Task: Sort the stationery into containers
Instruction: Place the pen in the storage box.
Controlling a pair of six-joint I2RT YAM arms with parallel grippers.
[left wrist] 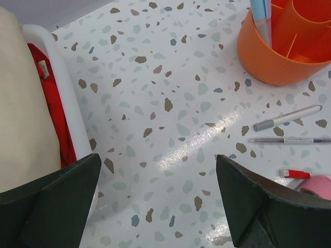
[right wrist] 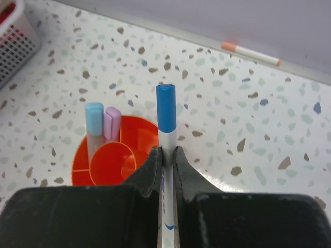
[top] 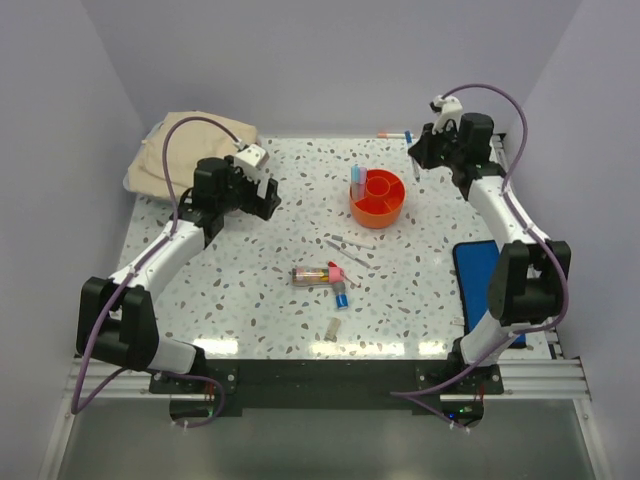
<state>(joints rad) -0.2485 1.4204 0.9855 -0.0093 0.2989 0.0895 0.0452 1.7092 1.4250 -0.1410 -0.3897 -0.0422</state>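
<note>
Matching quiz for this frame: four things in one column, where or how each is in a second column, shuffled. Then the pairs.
Things:
1. blue-capped pen
2. clear tube
3. blue mat
4. left gripper

Place or state:
a. lying on the table, nearer the arm bases than the orange tub
b. jaws wide open, nothing between them
c. clamped in the shut jaws of the right gripper
d. lying flat at the table's right edge

Pairs: 1-c, 2-a, 3-d, 4-b
</note>
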